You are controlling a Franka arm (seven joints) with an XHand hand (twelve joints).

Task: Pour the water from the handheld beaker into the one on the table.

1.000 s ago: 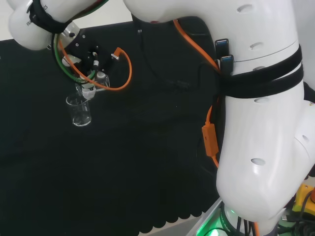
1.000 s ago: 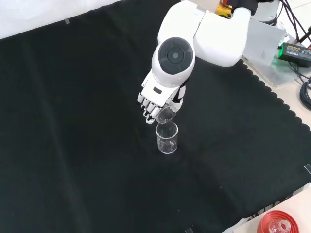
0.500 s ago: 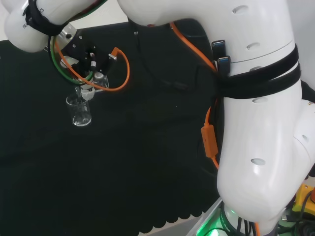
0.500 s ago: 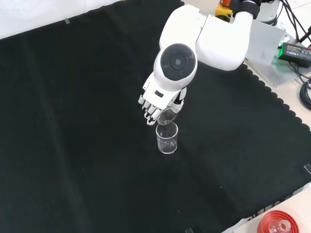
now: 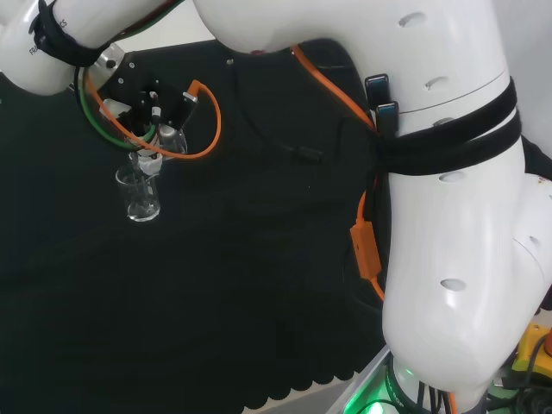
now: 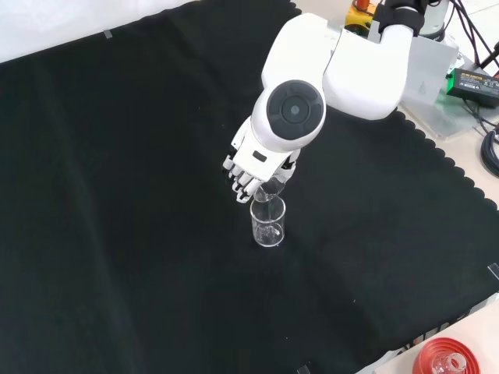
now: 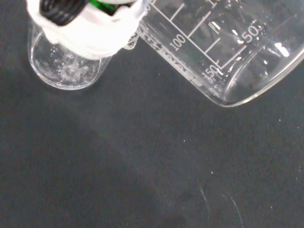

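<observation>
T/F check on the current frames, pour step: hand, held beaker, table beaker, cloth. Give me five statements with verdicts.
1. The hand is curled round a clear beaker, the held beaker. True.
2. The held beaker stands upright on the cloth. False: it is tilted and off the cloth, its mouth over the table beaker in the front view.
3. The table beaker lies on its side. False: it stands upright on the black cloth.
4. In the front view the table beaker sits just below the hand. True.
5. A cork ring sits under the table beaker. False: it rests directly on the cloth, as the wrist view shows.
</observation>
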